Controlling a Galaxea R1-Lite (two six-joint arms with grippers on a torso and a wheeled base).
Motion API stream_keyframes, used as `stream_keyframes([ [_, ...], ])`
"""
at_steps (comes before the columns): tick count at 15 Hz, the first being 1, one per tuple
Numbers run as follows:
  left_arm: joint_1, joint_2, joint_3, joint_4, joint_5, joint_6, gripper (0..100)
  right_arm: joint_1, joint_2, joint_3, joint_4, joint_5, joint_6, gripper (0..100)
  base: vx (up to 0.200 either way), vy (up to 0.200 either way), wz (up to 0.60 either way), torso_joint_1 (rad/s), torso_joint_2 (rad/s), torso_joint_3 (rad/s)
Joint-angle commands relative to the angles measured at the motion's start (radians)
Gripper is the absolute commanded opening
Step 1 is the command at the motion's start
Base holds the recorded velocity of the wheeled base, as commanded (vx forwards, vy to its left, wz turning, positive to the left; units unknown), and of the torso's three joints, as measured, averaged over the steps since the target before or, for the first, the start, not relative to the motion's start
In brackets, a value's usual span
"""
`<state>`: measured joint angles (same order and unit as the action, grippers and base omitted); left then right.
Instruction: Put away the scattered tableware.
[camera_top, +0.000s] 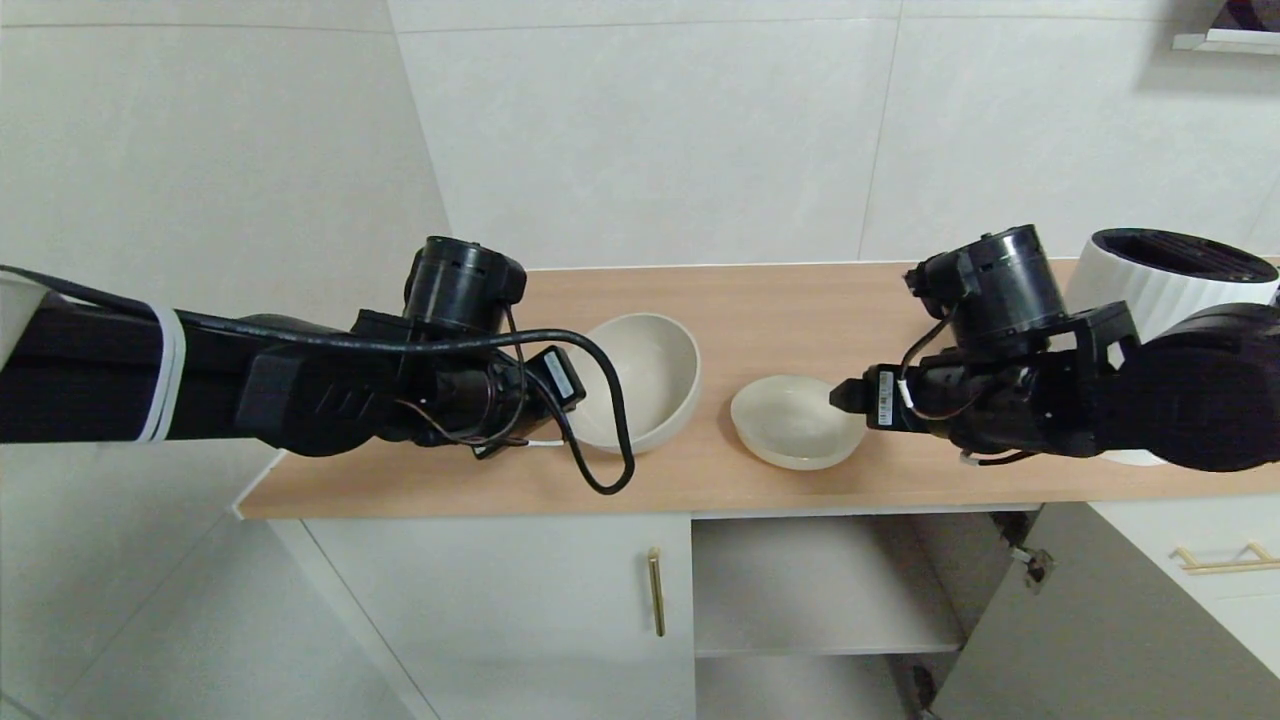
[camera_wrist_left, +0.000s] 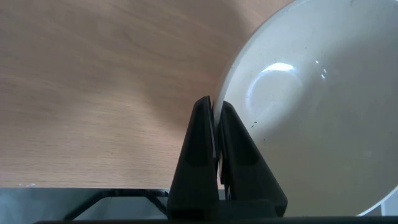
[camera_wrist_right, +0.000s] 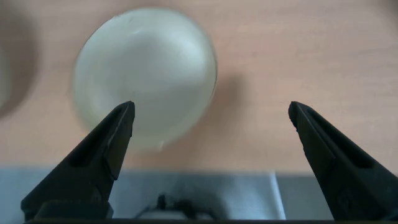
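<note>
Left hand (camera_wrist_left: 216, 103) is clamped on the rim of the tilted large bowl (camera_wrist_left: 311, 112) on the tabletop (camera_top: 800, 300), and the small bowl (camera_wrist_right: 146, 68) is located just left of the wide-open, empty right hand (camera_wrist_right: 211, 107), judged the nearer one.

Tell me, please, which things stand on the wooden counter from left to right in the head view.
large bowl → small bowl → white ribbed container

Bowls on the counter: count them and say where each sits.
2. The big bowl tilts on the counter, its rim pinched by the left gripper. The small bowl sits flat to its right, before the open right gripper.
</note>
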<state>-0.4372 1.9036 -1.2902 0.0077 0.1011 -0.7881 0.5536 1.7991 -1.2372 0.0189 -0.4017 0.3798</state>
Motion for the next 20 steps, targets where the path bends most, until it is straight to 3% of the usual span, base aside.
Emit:
stream_keyframes([
  [1, 0.0, -0.011, 0.0, 0.0, 0.0, 0.0, 0, 0.0, 0.089, -0.007, -0.037, -0.022, -0.002, 100, 0.0, 0.0, 0.0, 0.0, 0.0, 0.0],
  [17, 0.0, -0.011, 0.002, 0.002, 0.002, 0.0, 0, -0.023, 0.187, -0.062, -0.042, -0.055, 0.016, 100, 0.0, 0.0, 0.0, 0.0, 0.0, 0.0],
  [18, 0.0, -0.011, 0.002, 0.002, 0.002, 0.0, 0, -0.021, 0.189, -0.064, -0.042, -0.054, 0.018, 0, 0.0, 0.0, 0.0, 0.0, 0.0, 0.0],
  [20, 0.0, -0.018, 0.002, 0.002, 0.002, 0.0, 0, -0.021, 0.186, -0.064, -0.042, -0.054, 0.031, 0, 0.0, 0.0, 0.0, 0.0, 0.0, 0.0],
])
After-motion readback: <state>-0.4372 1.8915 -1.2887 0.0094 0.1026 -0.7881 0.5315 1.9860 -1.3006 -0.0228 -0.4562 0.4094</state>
